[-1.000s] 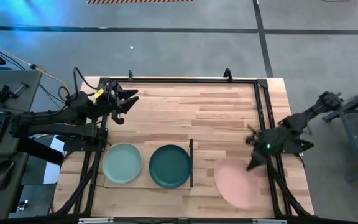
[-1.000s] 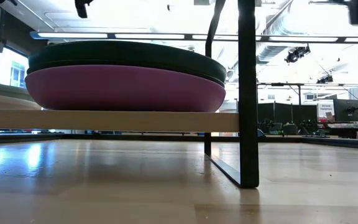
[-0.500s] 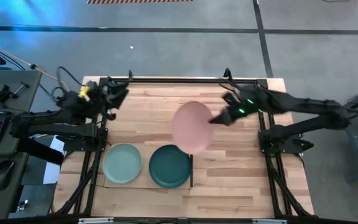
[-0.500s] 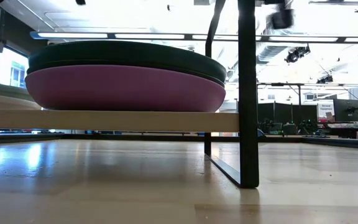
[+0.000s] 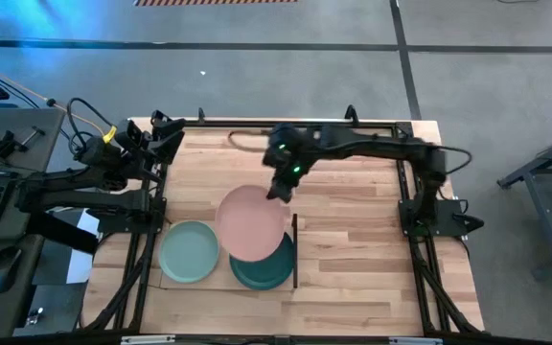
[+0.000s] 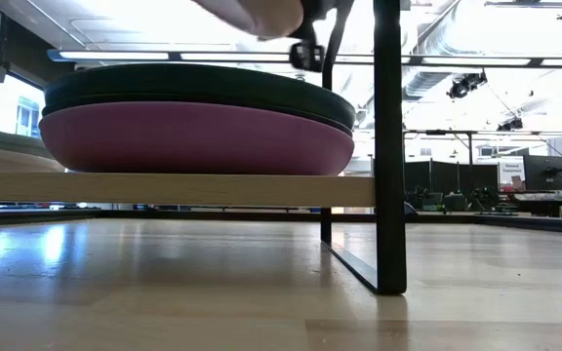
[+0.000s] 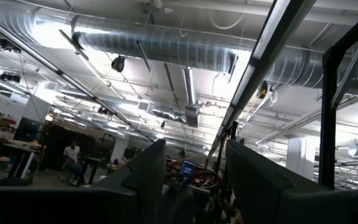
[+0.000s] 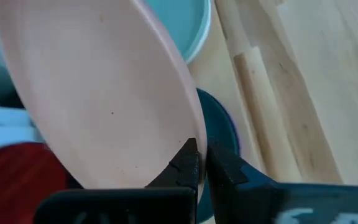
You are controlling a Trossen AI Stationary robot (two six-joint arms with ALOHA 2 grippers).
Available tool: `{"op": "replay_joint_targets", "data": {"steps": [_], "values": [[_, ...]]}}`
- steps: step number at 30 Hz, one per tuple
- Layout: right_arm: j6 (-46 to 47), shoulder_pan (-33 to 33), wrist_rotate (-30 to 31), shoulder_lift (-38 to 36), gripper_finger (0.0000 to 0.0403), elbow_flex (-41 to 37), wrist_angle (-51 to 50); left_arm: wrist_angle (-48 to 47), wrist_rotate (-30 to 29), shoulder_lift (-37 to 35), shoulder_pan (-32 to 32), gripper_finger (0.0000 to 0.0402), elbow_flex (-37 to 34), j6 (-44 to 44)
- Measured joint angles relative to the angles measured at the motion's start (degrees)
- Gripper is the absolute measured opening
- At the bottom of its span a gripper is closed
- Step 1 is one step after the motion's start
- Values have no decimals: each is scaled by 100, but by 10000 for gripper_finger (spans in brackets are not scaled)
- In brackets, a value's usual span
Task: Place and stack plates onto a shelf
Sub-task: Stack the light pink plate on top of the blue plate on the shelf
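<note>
Right gripper (image 5: pixel 278 192), jaws clamped on the rim of the pink plate (image 5: pixel 251 222), holds it tilted just above the dark teal plate (image 5: pixel 268 268) on the shelf (image 5: pixel 226 285), while the left gripper (image 5: pixel 166 134), jaws apart, waits at the table's far-left corner.

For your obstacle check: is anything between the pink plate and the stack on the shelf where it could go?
Nothing visible. The right gripper holds the pink plate by its rim, above the dark teal plate on the shelf; only air lies between them.
</note>
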Motion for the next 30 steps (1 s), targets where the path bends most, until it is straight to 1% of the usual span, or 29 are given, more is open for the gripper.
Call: {"op": "replay_joint_targets", "data": {"steps": [3,6,15,23,30], "values": [[-283,157,235,503,0,534,-355,3,2,0,0,156,0,0],[-463,315,380,816,0,752,-529,3,2,0,0,156,0,-1],[-799,664,450,1134,0,406,-593,-6,7,0,-2,156,0,-4],[-956,790,813,1250,0,405,-937,-23,7,0,-2,156,0,-4],[-1053,821,805,1250,0,404,-938,-157,7,0,-2,156,0,-4]]}}
